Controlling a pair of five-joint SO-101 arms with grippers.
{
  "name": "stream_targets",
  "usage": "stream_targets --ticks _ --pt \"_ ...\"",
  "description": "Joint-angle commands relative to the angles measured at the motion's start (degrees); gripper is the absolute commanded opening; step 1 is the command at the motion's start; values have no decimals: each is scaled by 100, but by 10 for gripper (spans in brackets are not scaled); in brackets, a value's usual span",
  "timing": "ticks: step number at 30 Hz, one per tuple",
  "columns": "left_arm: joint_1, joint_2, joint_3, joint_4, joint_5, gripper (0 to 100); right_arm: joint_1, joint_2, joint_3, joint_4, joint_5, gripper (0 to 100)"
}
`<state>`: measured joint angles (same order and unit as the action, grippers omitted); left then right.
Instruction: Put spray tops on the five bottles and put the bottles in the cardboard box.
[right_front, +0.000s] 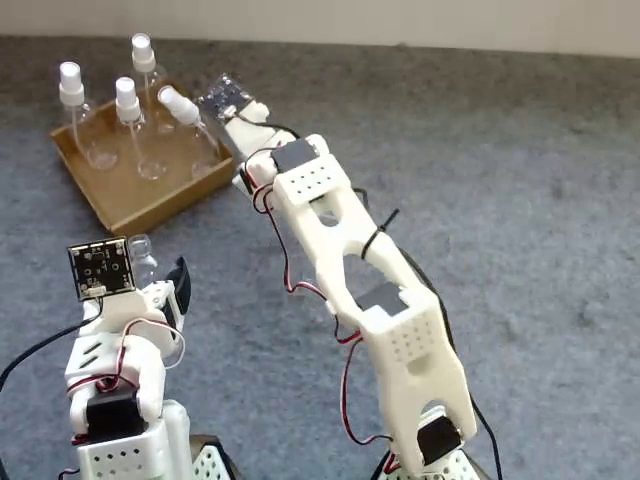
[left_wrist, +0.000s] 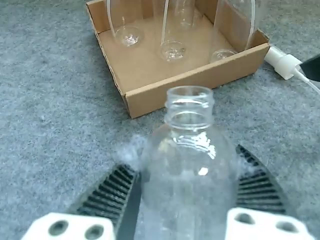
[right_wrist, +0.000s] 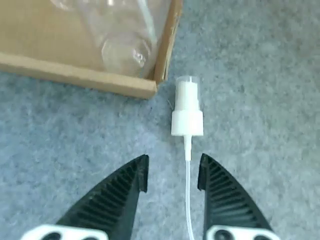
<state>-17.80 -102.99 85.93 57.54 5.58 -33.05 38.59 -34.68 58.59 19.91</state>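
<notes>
Five clear bottles are counted. Four capped bottles (right_front: 127, 105) are stood in the cardboard box (right_front: 135, 210) at the far left of the grey bench (right_front: 530, 200), each with a white spray top on. Three are stood straight. The fourth, the leaning bottle (right_front: 188, 115), is tipped against the box's right wall.

The fifth bottle (left_wrist: 189, 150) is pinched at its round body by the black fingers of the left end effector (left_wrist: 186, 167), on the near side of the box and apart from it. Its neck is open, with no top on it, and is pointed away from the wrist, toward the box.

Five spray tops are counted: four on bottles and one loose spray top (right_wrist: 187, 112). The loose one is laid flat on the bench, just beside a corner of the box. Its capped head is pointed away from the right end effector (right_wrist: 173, 161), and its thin tube is run back between the fingers. Those fingers are spread, and a gap is seen on each side of the tube.

In the high view the white right arm (right_front: 350, 260) is stretched across the bench to the box's right side.
</notes>
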Motion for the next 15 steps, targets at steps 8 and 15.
stream_targets --ticks 8,15 --pt "-31 -66 -22 -176 62 141 -48 1692 -2440 -163 70 156" --pt "-31 -66 57 -202 53 141 -13 2695 -3679 -110 70 152"
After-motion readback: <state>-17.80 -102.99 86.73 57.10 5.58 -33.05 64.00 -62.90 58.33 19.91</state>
